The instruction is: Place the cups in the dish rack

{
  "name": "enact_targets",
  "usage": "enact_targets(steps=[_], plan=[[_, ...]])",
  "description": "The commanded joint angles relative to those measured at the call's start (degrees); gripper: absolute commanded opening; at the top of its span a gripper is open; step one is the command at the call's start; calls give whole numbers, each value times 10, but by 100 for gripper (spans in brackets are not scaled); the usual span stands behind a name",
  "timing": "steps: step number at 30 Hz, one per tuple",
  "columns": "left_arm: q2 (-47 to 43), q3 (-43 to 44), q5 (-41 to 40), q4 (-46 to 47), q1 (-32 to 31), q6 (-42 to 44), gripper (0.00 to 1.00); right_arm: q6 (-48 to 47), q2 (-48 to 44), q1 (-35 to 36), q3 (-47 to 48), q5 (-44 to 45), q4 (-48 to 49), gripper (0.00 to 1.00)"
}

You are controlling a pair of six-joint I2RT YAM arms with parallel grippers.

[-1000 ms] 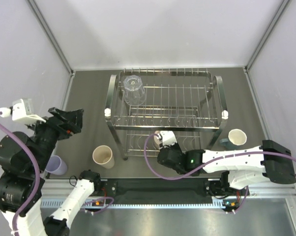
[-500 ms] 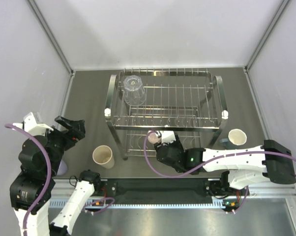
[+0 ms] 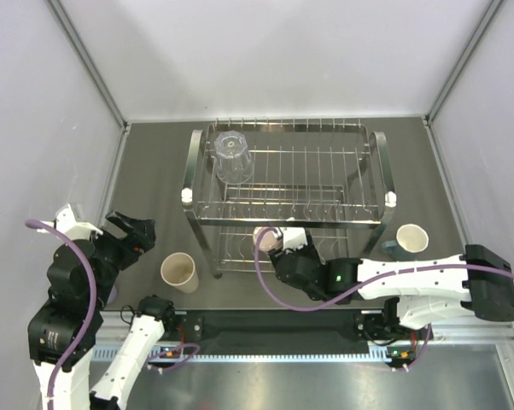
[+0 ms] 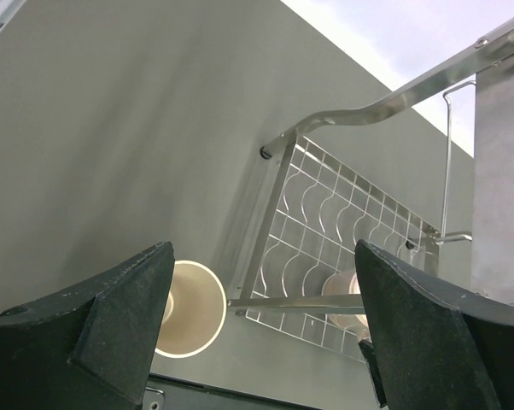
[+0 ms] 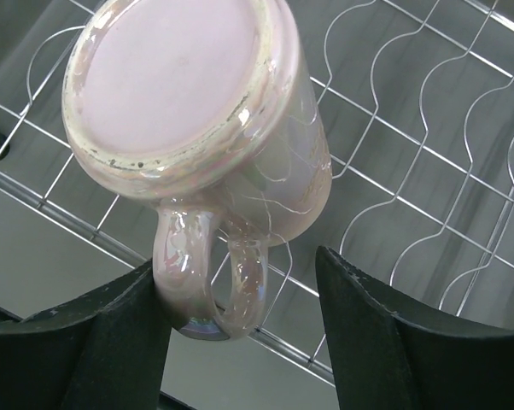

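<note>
Pink mug sits bottom-up on the rack's lower wires, ungripped between the wide-spread fingers of my right gripper; left gripper wide, empty.

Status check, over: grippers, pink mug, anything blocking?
Left gripper open, empty. Right gripper open, fingers straddling the handle of the pink iridescent mug, upside down on the lower tier of the chrome wire dish rack. Nothing blocking seen.
</note>
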Motion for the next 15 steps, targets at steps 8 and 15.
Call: enact_targets(steps=[8,15], plan=[[3,12,13,17,-2,4,91,-7,17,-32,-13,9,82,21],[3,17,8,16,-2,12,91,23,-1,-37,-30,51,110,0]])
